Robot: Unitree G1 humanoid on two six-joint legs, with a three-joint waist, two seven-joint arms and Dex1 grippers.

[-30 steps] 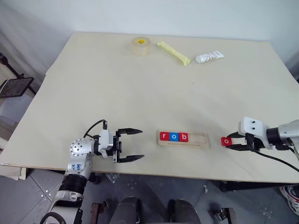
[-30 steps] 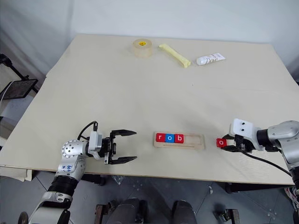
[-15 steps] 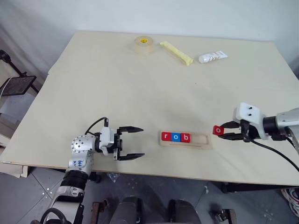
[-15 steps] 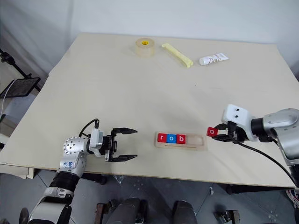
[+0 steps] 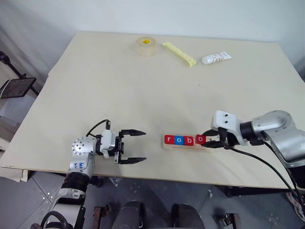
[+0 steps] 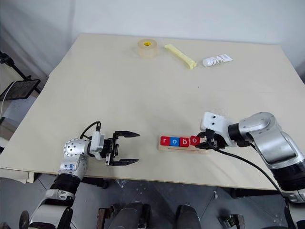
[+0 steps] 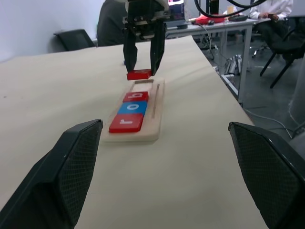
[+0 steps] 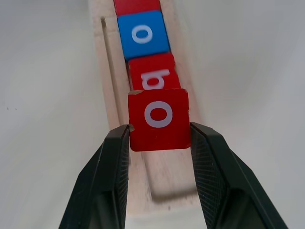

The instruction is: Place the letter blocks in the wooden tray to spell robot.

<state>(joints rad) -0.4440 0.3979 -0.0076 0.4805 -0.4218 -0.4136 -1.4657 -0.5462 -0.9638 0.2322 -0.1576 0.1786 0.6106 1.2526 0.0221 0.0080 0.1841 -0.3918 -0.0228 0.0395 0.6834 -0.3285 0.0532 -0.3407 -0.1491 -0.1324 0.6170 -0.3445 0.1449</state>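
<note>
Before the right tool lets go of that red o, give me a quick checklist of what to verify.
1. Grip: right tool shut on the red o block, held by its two side edges: ok.
2. Fourth place of the wooden tray, next to the red b block, is free: ok.
3. The o hangs over that free place: ok, roughly; it overlaps the b in the right wrist view.
4. Block down in the slot: not ok, it hangs above the tray.
5. Tiles r, o, b in order in the tray: ok.
6. Left tool open and apart from the tray: ok.
</note>
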